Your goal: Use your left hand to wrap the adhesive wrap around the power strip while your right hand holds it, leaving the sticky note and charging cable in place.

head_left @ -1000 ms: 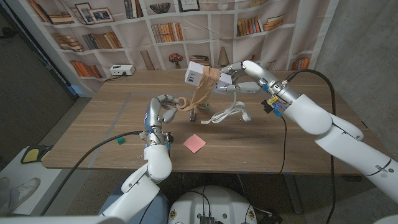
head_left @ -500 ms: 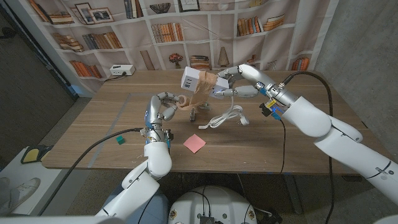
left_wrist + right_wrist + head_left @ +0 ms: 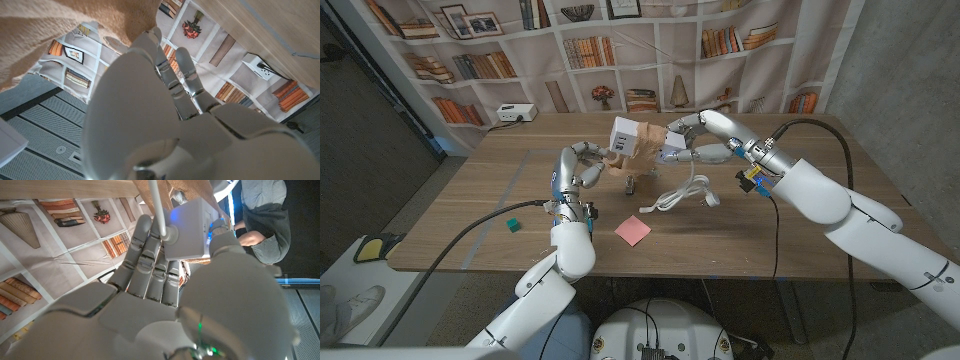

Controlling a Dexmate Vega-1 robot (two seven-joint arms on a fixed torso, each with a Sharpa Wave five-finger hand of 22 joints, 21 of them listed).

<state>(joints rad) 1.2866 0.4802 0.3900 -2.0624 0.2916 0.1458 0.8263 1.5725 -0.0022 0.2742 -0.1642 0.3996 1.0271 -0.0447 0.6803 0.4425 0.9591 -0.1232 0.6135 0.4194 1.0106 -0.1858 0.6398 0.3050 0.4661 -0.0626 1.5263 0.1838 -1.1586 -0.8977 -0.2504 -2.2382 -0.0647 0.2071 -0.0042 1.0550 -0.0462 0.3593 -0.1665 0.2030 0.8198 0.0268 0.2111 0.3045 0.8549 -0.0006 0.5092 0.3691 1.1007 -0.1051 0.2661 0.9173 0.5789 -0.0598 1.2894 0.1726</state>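
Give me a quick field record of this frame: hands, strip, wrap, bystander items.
left hand: raised over the table, holds the adhesive wrap near the strip
right hand: holds the power strip up off the table
wrap state: tan band lies over the strip's middle, with a short stretch running to the left hand
strip cord: white, hangs down in a loose coil above the table
sticky note: pink, flat on the table, untouched
table: wooden
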